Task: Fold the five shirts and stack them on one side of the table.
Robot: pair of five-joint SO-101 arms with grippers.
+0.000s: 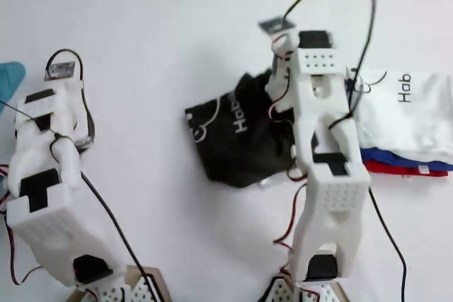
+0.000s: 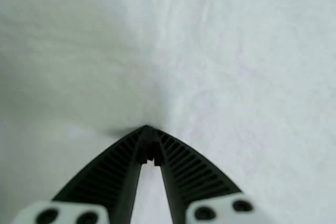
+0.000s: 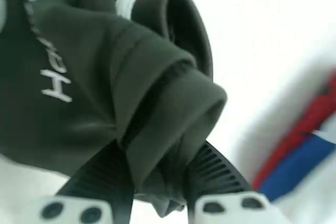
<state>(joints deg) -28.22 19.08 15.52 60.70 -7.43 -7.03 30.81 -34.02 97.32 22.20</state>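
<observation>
A black shirt [image 1: 237,136] lies crumpled at the middle of the white table [image 1: 156,54]. My right gripper [image 3: 157,179] is shut on a rolled fold of the black shirt [image 3: 131,77], which hangs thick between the fingers. The right arm [image 1: 318,125] stands over the shirt's right side. To the right is a stack of folded shirts, white [image 1: 414,114] on top, then blue [image 1: 393,156] and red [image 1: 400,169]; the red [image 3: 307,129] and blue [image 3: 302,169] edges also show beyond the gripper. My left gripper [image 2: 148,132] is shut with nothing in it, its tips down at the bare table.
The left arm [image 1: 42,153] is folded back at the table's left side, with black cables trailing from both arms. A teal thing [image 1: 10,79] shows at the left edge. Bare table lies between the left arm and the black shirt.
</observation>
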